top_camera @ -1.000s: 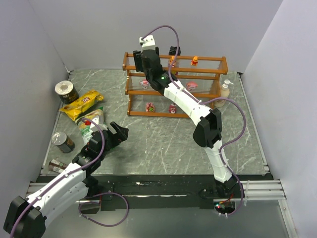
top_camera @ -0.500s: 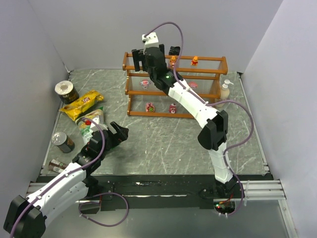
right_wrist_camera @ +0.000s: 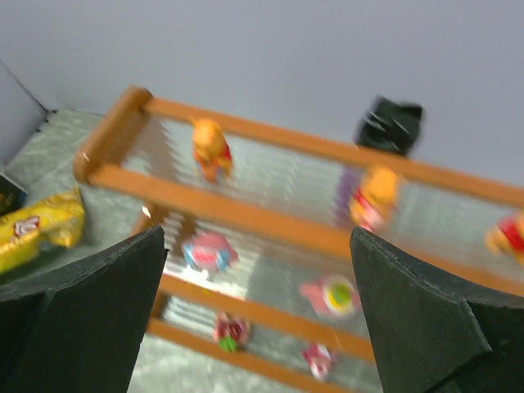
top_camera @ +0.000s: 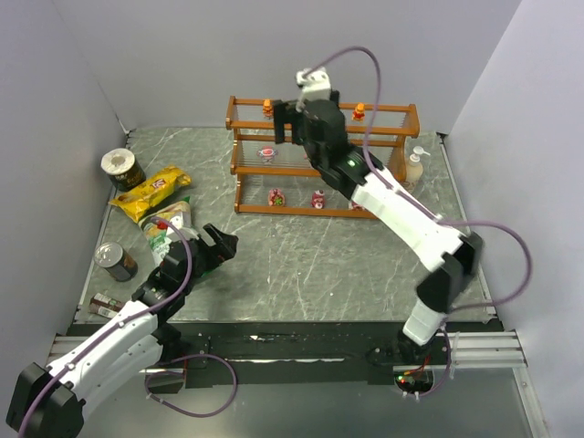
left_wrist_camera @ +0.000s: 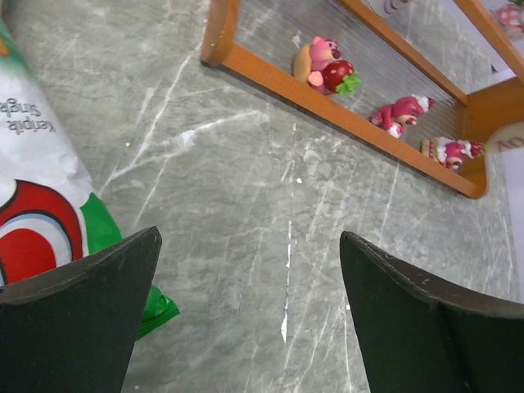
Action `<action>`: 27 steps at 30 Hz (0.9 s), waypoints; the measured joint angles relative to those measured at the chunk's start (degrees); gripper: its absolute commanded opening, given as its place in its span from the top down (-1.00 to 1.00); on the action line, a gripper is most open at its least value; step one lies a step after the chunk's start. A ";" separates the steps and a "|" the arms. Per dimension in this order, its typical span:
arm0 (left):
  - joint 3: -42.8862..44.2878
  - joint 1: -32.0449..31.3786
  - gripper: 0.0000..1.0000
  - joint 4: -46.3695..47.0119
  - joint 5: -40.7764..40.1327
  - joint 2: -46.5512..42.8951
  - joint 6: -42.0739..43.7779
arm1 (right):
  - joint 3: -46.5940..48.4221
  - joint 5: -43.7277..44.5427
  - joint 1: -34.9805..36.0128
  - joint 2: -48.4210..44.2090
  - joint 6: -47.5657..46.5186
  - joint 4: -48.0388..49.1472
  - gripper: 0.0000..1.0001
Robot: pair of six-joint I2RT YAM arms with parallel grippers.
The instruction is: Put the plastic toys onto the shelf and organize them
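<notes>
Item count:
- shelf (top_camera: pixel 412 117): one
- orange figurines (right_wrist_camera: pixel 210 147): three
- pink figurines (left_wrist_camera: pixel 323 64): five countable
- chip bags (top_camera: pixel 151 193): two
- cans (top_camera: pixel 121 167): at least two

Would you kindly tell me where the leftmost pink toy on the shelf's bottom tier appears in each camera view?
Top external: pink toy in the upper half, left of centre, on the bottom tier at the left end of the shelf.
Left wrist: top centre, a red strawberry-like piece at its side.
Right wrist: bottom edge, left of centre, blurred.
Shared landmark: the shelf's orange-brown bottom front rail beside it.
</notes>
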 measured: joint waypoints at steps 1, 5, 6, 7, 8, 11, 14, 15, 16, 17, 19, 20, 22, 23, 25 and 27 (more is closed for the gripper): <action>0.00 0.00 -0.93 0.13 0.42 -0.17 0.33 | -3.39 0.81 0.07 -2.80 0.42 0.31 -1.00; 0.00 0.00 -0.93 1.16 1.84 -0.46 0.85 | -19.74 4.15 0.02 -15.04 2.80 0.22 -1.00; 0.00 0.00 -0.93 1.27 2.03 -0.61 0.87 | -23.06 4.74 -0.13 -17.46 3.48 -0.28 -1.00; 0.00 0.00 -0.93 1.29 2.16 -0.70 0.87 | -27.78 5.16 -0.39 -20.98 4.59 -0.42 -1.00; 0.02 0.00 -0.93 1.31 2.32 -0.72 0.85 | -31.39 5.79 -0.79 -23.82 5.70 -1.33 -1.00; 0.13 0.00 -0.93 1.11 2.40 -0.74 0.85 | -42.32 6.38 -2.40 -32.70 9.38 -3.87 -1.00; 0.20 0.00 -0.93 1.11 2.47 -0.96 0.87 | -50.31 6.54 -3.74 -39.69 12.72 -6.38 -1.00; 0.22 0.00 -0.93 1.11 2.47 -1.07 0.90 | -52.63 6.60 -3.91 -41.99 13.79 -7.37 -1.00; 0.22 0.00 -0.93 1.14 2.49 -1.18 0.96 | -54.73 6.58 -3.93 -44.06 14.82 -8.26 -1.00; 0.22 0.00 -0.93 1.11 2.49 -1.25 1.07 | -56.63 6.43 -3.96 -46.10 15.80 -9.22 -1.00; 0.22 0.00 -0.93 1.16 2.49 -1.46 1.40 | -59.60 5.79 -4.02 -50.07 17.40 -10.97 -1.00; 0.22 0.00 -0.93 1.14 2.49 -1.60 1.51 | -60.48 5.51 -4.02 -51.54 18.05 -11.82 -1.00; 0.22 0.00 -0.93 1.14 2.47 -2.10 1.88 | -62.16 4.37 -4.02 -55.91 19.63 -14.12 -1.00; 0.22 -0.02 -0.93 1.16 2.47 -2.43 1.92 | -62.62 3.96 -4.02 -57.90 20.46 -15.30 -1.00; 0.22 -0.02 -0.93 1.22 2.51 -3.28 1.99 | -63.14 2.86 -4.02 -61.22 21.62 -16.74 -1.00; 0.22 -0.02 -0.93 1.53 2.56 -4.37 2.14 | -63.89 1.62 -4.02 -64.32 22.56 -18.32 -1.00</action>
